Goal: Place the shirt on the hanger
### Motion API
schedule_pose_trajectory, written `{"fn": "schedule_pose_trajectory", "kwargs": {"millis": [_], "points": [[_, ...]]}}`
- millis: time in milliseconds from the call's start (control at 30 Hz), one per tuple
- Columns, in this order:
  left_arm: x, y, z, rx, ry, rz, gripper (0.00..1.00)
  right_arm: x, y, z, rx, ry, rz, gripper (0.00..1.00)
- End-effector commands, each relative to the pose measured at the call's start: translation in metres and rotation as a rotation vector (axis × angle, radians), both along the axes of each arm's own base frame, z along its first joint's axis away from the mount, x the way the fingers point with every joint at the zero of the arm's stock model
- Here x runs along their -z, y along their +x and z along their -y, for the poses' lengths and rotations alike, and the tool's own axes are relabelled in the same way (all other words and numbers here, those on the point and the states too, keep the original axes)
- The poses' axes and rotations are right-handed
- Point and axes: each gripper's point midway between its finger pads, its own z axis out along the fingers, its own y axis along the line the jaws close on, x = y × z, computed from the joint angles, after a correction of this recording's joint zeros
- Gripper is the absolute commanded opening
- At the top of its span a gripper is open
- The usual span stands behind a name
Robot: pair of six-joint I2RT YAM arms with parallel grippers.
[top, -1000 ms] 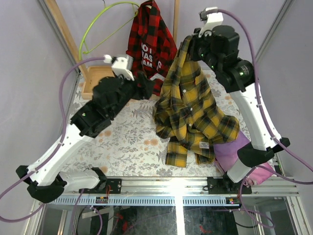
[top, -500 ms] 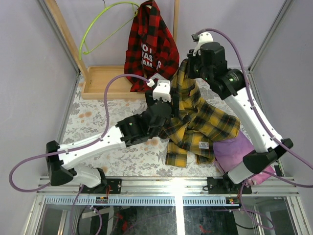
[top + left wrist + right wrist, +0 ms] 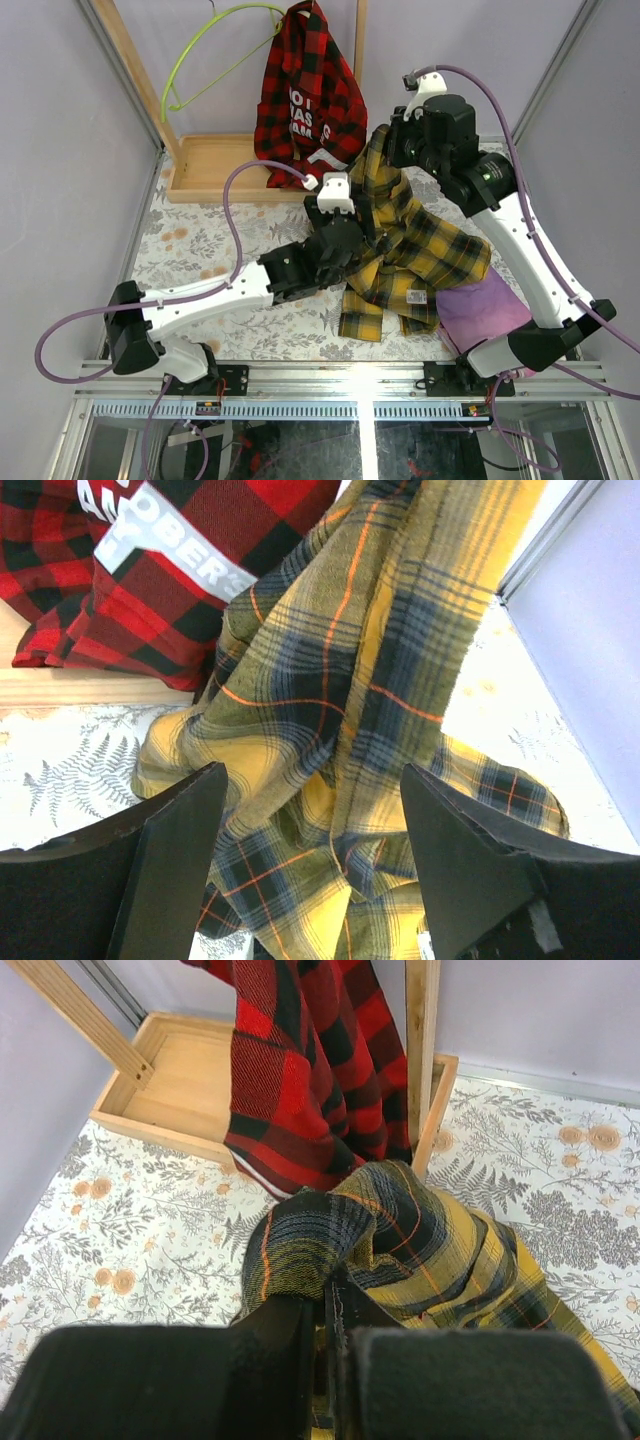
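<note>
The task is at an early stage, I judge: the hanger (image 3: 200,55) hangs bare at 11 o'clock in the top view, well apart from the shirt (image 3: 410,240), which lies bunched on the table (image 3: 200,250) right of centre, toward 3 o'clock, with one end raised at 1 o'clock. The right gripper (image 3: 325,1305) is clamped tight on a fold of that raised end. The left gripper (image 3: 310,780) stands wide, a finger either side of the hanging cloth, gripping nothing. Getting the shirt's shoulders onto the hanger is still to do. The collar is lost in the folds, so which part is pinched I cannot tell; the hanger's hook runs off the top edge, and whether the left fingers touch cloth is unclear
</note>
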Motion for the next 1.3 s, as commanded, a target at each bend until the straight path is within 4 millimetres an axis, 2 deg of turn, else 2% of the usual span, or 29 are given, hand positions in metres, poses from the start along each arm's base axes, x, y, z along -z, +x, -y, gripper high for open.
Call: {"fn": "schedule_pose_trajectory", "kwargs": {"millis": [0, 133, 267, 467, 633, 800, 900, 1000, 1200, 1267], "points": [[-0.03, -0.016, -0.011, -0.065, -0.183, 0.083, 0.69, -0.014, -0.002, -0.006, -0.021, 0.045, 0.05, 0.0], [-0.026, -0.025, -0.01, -0.048, -0.222, 0.094, 0.71, -0.01, -0.004, -0.008, -0.029, 0.056, 0.042, 0.0], [-0.018, -0.021, 0.006, -0.033, -0.183, 0.08, 0.71, -0.01, -0.007, -0.008, -0.037, 0.065, 0.041, 0.0], [-0.023, -0.024, 0.029, 0.005, -0.18, 0.103, 0.72, -0.008, -0.01, -0.005, -0.038, 0.052, 0.04, 0.0], [-0.002, -0.009, 0.031, -0.092, -0.063, 0.097, 0.75, -0.012, -0.015, -0.003, -0.039, 0.064, 0.046, 0.0], [0.023, 0.011, 0.009, -0.21, 0.041, 0.037, 0.75, -0.014, -0.02, 0.003, -0.029, 0.054, 0.056, 0.0], [0.042, 0.025, -0.016, -0.268, 0.059, -0.019, 0.74, -0.017, -0.023, 0.005, -0.031, 0.061, 0.058, 0.0], [0.052, 0.036, -0.038, -0.308, 0.068, -0.053, 0.68, -0.019, -0.026, 0.004, -0.041, 0.071, 0.057, 0.0], [0.031, 0.032, -0.056, -0.299, 0.033, -0.035, 0.52, -0.008, -0.026, 0.003, -0.042, 0.063, 0.039, 0.0], [0.03, 0.031, -0.058, -0.28, 0.025, -0.042, 0.45, -0.005, -0.026, 0.002, -0.047, 0.069, 0.032, 0.0]]}}
